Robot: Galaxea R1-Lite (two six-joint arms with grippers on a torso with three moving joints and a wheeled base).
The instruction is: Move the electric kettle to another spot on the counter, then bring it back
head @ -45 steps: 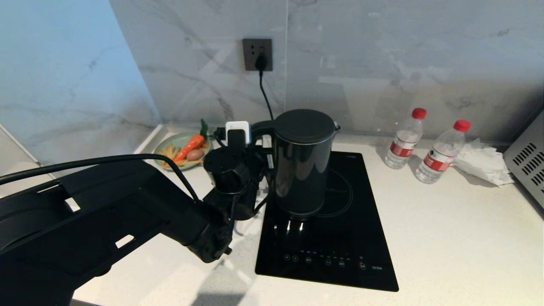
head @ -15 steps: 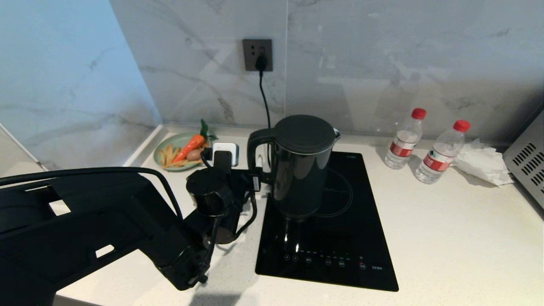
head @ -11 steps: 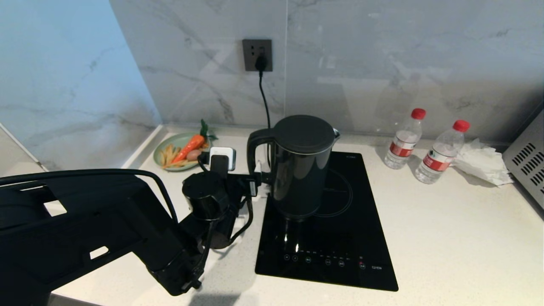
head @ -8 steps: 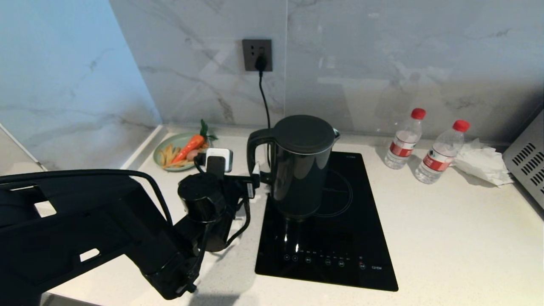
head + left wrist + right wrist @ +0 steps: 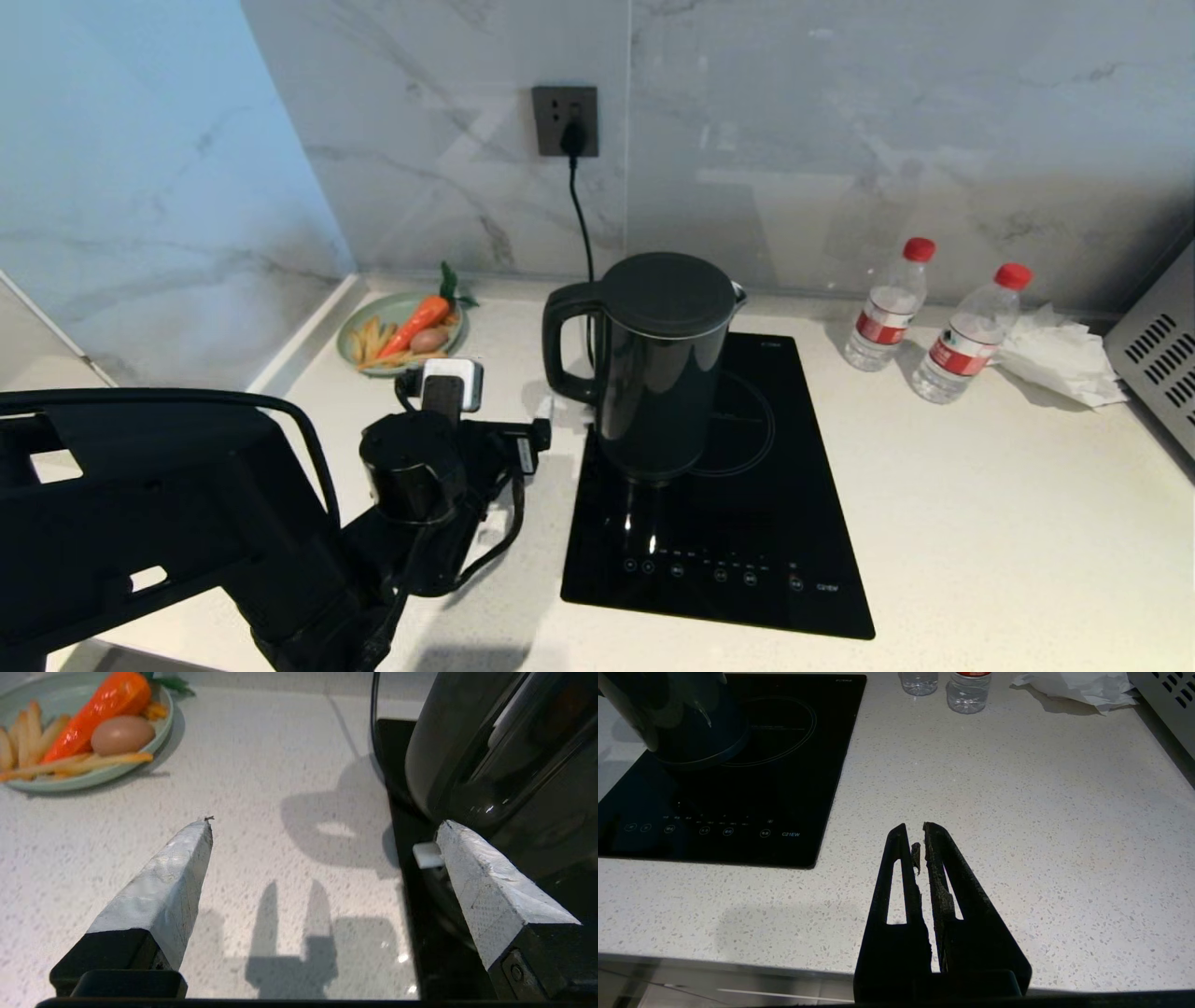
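Head and wrist views: one electric kettle (image 5: 658,364) stands upright on the one black cooktop panel (image 5: 747,523), its loop handle turned toward the left gripper (image 5: 541,431); the left fingers (image 5: 163,891) are spread wide with nothing between them, and the kettle sits just beyond one fingertip, apart from it; the white speckled tabletop (image 5: 980,523) lies under and between the fingers; one green plate (image 5: 366,327) holding one carrot, one egg and some fries sits beyond the other finger, well apart from the kettle; two red-capped water bottles (image 5: 971,331) stand past the far side of the kettle from the fingers, with one crumpled tissue (image 5: 1060,359) beside them; one cord (image 5: 581,205) runs from the wall socket down behind the kettle; the right gripper (image 5: 920,833) hangs over bare tabletop near the front edge, its fingers nearly together, gripping nothing.
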